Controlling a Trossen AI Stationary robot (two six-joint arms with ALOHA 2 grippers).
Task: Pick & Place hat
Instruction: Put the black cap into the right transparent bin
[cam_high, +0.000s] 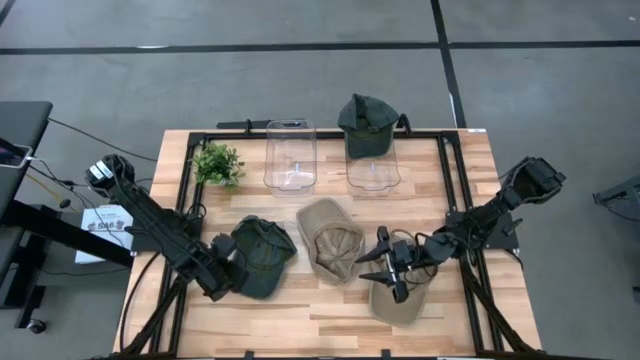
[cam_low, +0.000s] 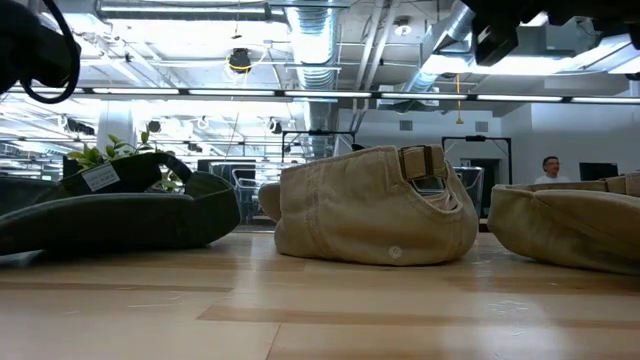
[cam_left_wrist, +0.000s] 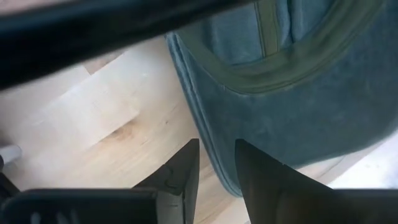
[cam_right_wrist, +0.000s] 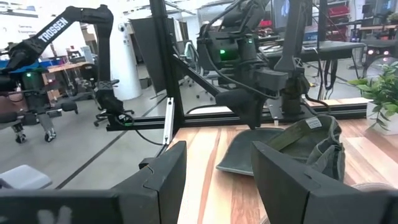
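Note:
A dark green hat (cam_high: 262, 255) lies flat on the table at its near left (cam_low: 120, 215). A tan hat (cam_high: 330, 238) sits mid-table, its strap showing in the low view (cam_low: 375, 215). Another tan hat (cam_high: 397, 297) lies near right (cam_low: 570, 225). A second green hat (cam_high: 367, 122) sits on a clear stand. My left gripper (cam_high: 222, 275) hovers over the near-left brim edge (cam_left_wrist: 214, 158) of the green hat, fingers slightly apart (cam_left_wrist: 216, 171). My right gripper (cam_high: 385, 265) is open above the near-right tan hat and points at the table's left (cam_right_wrist: 217, 174).
An empty clear stand (cam_high: 290, 155) stands at the far middle, and the stand (cam_high: 372, 172) under the far green hat is right of it. A small plant (cam_high: 217, 163) is at the far left. Black rails (cam_high: 185, 215) frame the table's sides. Bare wood lies along the near edge.

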